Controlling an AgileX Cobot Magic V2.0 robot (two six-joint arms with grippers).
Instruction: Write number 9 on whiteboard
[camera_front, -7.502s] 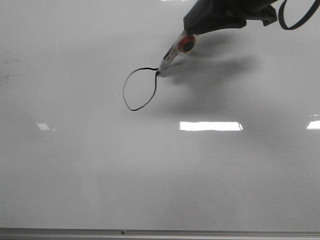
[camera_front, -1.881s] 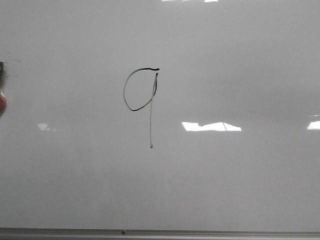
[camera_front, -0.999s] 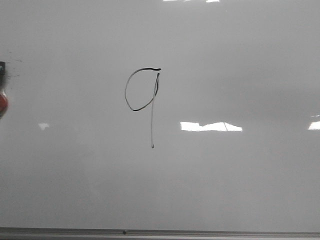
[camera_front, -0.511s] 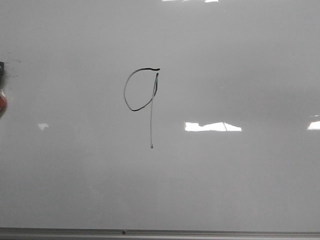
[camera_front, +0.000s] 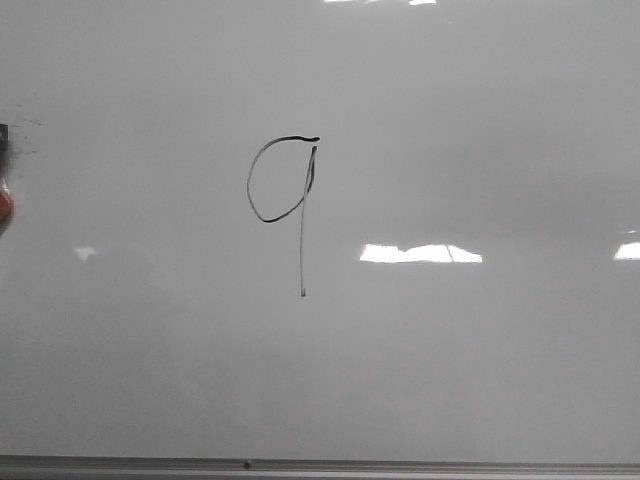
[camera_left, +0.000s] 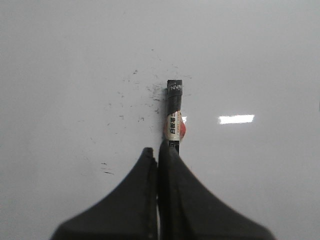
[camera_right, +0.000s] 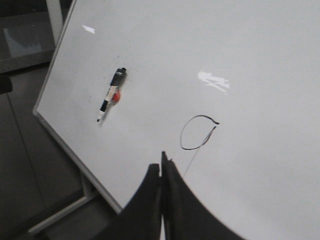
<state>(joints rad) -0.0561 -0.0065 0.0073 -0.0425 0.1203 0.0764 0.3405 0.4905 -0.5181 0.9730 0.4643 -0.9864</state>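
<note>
Centrally on the whiteboard (camera_front: 480, 360), the number 9 (camera_front: 285, 190) is seen finished, with an oval loop and a thin tail running straight down from it. Well off to its left, a marker (camera_right: 110, 100) lies flat on the board among faint dark specks, only a red and dark sliver of it being visible at the front view's edge. Both the left gripper (camera_left: 157, 155) and the right gripper (camera_right: 161, 167) are pressed fully closed, apparently with nothing held, though the marker's lower end is hidden behind the left fingertips.
</note>
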